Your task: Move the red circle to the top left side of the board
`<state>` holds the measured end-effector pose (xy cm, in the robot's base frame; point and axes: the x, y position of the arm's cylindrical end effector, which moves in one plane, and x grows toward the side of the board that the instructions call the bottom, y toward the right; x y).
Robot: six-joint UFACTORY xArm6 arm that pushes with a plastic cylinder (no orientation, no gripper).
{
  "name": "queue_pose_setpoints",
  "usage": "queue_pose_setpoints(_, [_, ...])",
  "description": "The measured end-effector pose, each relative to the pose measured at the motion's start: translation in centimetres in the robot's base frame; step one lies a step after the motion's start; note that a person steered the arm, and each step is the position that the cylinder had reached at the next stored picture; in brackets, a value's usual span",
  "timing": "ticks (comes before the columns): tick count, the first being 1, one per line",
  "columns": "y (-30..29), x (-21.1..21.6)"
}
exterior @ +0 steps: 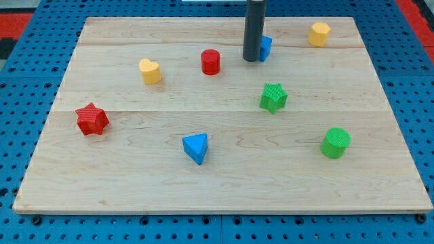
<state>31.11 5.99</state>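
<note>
The red circle [211, 62] is a short red cylinder standing on the wooden board [135, 196], a little left of centre in the upper part. My tip [251, 59] rests on the board to the right of the red circle, with a clear gap between them. The dark rod rises from the tip to the view's top. A blue block [266, 47] sits right behind the rod on its right side and is partly hidden by it.
A yellow heart [150, 70] lies left of the red circle. A red star [92, 119] is at the left. A blue triangle [196, 148] is at lower centre. A green star [273, 97], a green cylinder [335, 143] and a yellow hexagon [319, 33] are on the right.
</note>
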Motion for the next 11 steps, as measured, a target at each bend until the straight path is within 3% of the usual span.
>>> queue_pose_setpoints(2, [-2.6, 0.2])
queue_pose_setpoints(4, [-2.7, 5.5])
queue_pose_setpoints(7, [-18.1, -5.2])
queue_pose_setpoints(8, [-10.9, -5.1])
queue_pose_setpoints(10, [-14.9, -11.3])
queue_pose_setpoints(11, [-21.2, -11.3])
